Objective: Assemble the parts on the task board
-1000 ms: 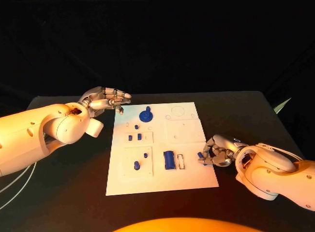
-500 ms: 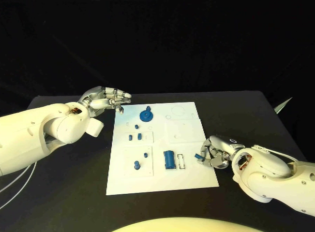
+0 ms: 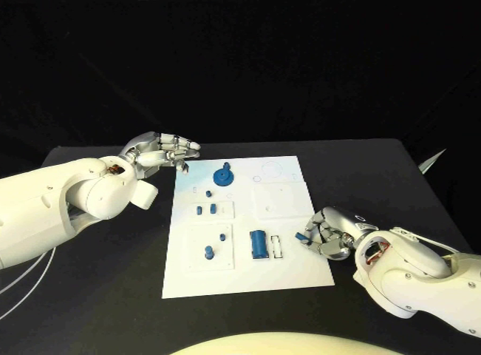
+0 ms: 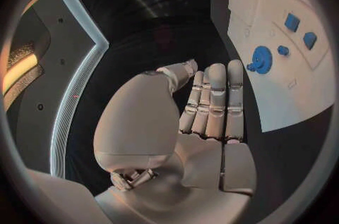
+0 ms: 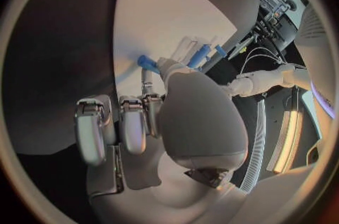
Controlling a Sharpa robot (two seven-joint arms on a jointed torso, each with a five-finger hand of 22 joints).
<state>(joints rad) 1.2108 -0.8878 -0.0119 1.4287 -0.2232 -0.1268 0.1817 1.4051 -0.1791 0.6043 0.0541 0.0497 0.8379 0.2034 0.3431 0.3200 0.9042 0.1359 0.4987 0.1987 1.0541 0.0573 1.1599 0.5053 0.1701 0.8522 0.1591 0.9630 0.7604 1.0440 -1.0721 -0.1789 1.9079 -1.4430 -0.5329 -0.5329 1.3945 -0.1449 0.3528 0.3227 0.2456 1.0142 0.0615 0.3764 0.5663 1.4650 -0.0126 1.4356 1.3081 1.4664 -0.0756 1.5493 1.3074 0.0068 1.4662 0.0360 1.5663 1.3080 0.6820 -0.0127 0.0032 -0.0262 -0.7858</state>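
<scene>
We are at the right edge of the task board [image 3: 245, 277], the white plate lying in the middle of the black worktop [image 3: 389, 166], and our right hand [image 3: 327, 235] is pinching a small blue part [image 3: 303, 238] just over that edge; in the right wrist view the same part [image 5: 147, 61] sits at the tip of our thumb and a finger, close above the white surface, while our other fingers stay curled beside it. Our left hand [image 3: 162, 153] hangs near the board's far left corner with its fingers mostly extended and nothing in them. On the board we can see a round blue disc [image 3: 224, 176] near the far end, a few small blue pieces [image 3: 205, 209] in the left column, and a blue cylinder [image 3: 258, 244] lying beside a pale slot [image 3: 275, 247] toward the near end. We judge the step in hand to be carrying the pinched part to its seat, probably somewhere near that slot, though we cannot tell which recess it belongs to. To do it well we should keep the pinch firm but low on the part, leaving its free end exposed, bring it squarely over the recess, lower slowly, and release only once it sits without tilting. We should also keep our curled fingers clear of the cylinder so it does not roll.
</scene>
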